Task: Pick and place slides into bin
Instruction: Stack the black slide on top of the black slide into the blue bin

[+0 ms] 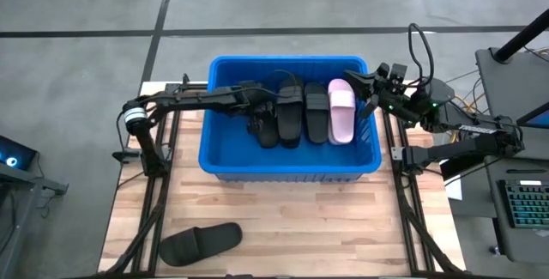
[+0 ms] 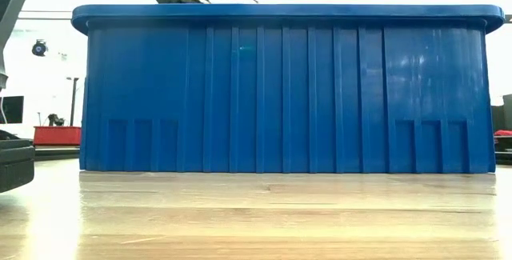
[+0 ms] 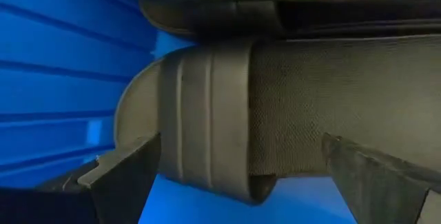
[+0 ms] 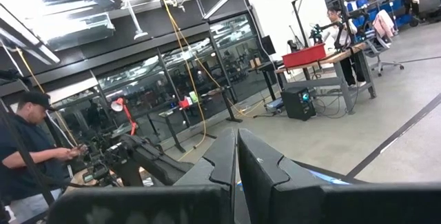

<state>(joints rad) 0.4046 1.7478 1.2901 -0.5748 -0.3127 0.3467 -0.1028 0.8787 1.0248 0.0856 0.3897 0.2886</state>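
A: Where are the slides?
B: Three matte black slides [image 1: 290,116] and one pale pink slide [image 1: 340,112] lie side by side in the ribbed blue bin [image 1: 225,157]; another black slide [image 1: 200,243] sits near the surface's [image 1: 326,227] front-left corner.
A: The hands?
B: Left hand [image 1: 257,125] spread wide, holding nothing; right hand [image 1: 364,80] closed, empty, at the bin's right rim.

Pretty clearly a robotics lab or workshop: polished concrete floor [image 4: 406,148], glass partition walls [image 4: 172,79], cables hanging off the ceiling, a work table carrying a red bin [image 4: 303,55] around 2 o'clock, and a person [image 4: 31,151] at 9 o'clock.
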